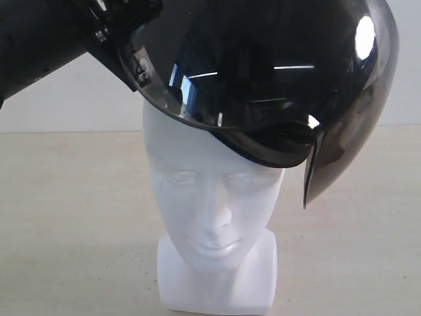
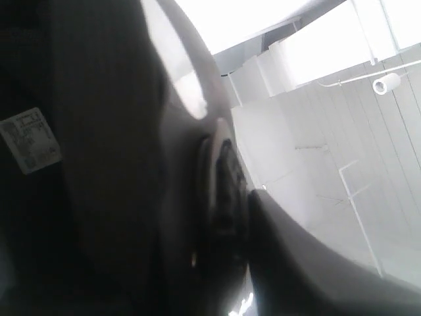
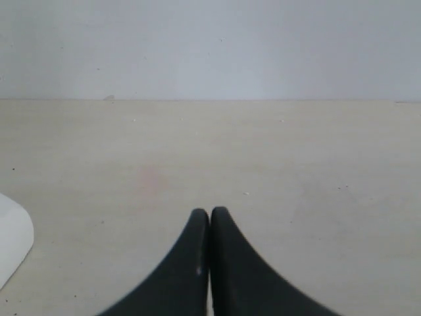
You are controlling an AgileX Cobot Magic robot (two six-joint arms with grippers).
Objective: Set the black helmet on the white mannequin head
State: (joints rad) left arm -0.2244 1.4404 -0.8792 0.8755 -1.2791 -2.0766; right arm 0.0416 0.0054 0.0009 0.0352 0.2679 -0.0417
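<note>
1. A pale beige table is running across the exterior view, and a plain white wall is rising behind it.
2. The left wrist view is looking past dark surfaces at bright white panelled walls and a small white round fixture.
3. The white mannequin head is standing upright on the table, facing the exterior camera, with its squarish base ending just above the bottom edge of that view.
4. The black helmet is sitting tilted on the crown of the head. Its left-hand side is riding higher, and its top is being cut off by the frame.
5. The smoky visor is hanging down beside the head on the right, clear of the face.
6. The helmet is acting as a shell here, covering the top of the head down to the forehead and hiding it.
7. The left arm is reaching in from the upper left, and the left gripper is sitting at the helmet's raised edge, partly behind the visor. Its jaws are standing partly open and opening, but I cannot tell whether they are gripping the rim.
8. The left wrist view is mostly blocked by blurred dark curves, with a small white label too blurred to read.
9. The right gripper is hanging over bare table with its fingertips pressed together, holding nothing.
10. A rounded white shape is showing at the edge of the right wrist view, and I cannot tell what it is.
</note>
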